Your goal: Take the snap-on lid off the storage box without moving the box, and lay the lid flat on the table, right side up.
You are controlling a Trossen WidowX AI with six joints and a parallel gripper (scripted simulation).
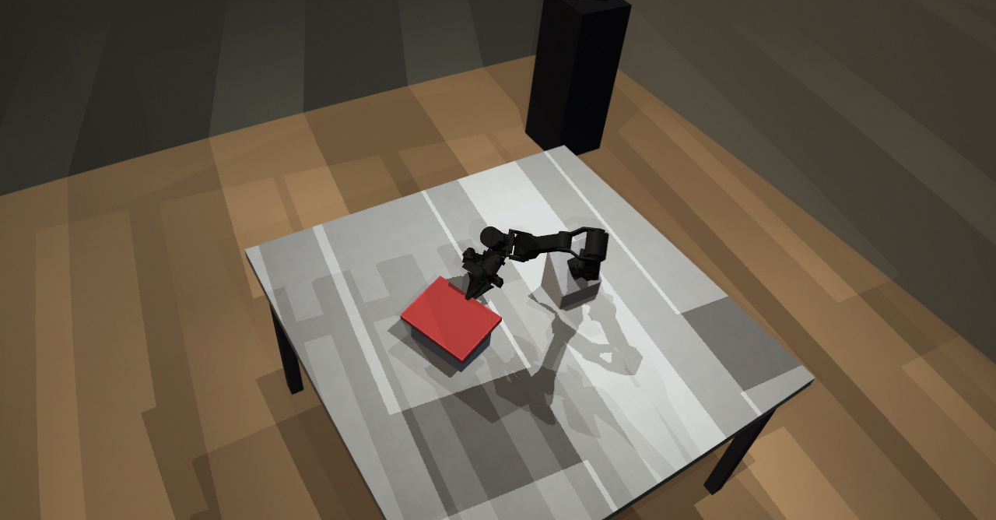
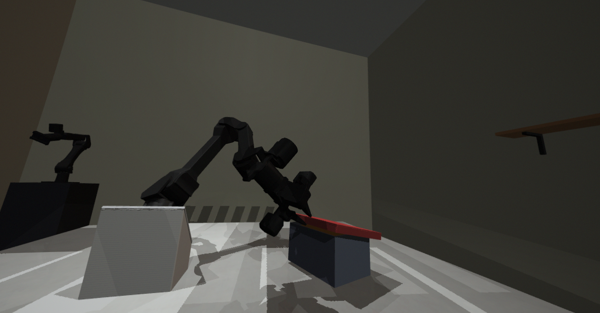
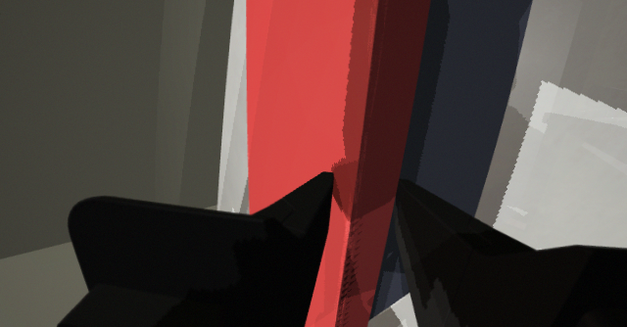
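Note:
The red lid [image 1: 445, 321] [image 2: 356, 229] [image 3: 304, 82] lies over the dark blue-grey storage box [image 1: 478, 349] [image 2: 352, 258] [image 3: 460, 97]. Its arm-side edge is raised a little off the rim, with a thin brownish strip showing beneath it in the exterior view; its far side still sits low on the box. My gripper [image 1: 470, 296] [image 2: 308, 219] [image 3: 362, 187] is shut on the lid's arm-side edge, one finger on top and the other under it, beside the box wall. The box stands upright on the table [image 1: 626, 405] [image 2: 235, 286]. The box's inside is mostly hidden.
A grey wedge-shaped block [image 1: 579, 295] [image 2: 134, 252] stands on the table under my arm's base. A black pedestal [image 1: 574, 71] [image 2: 37, 214] beyond the table carries another arm [image 2: 71, 152]. A wooden shelf [image 2: 553, 126] is on the right wall.

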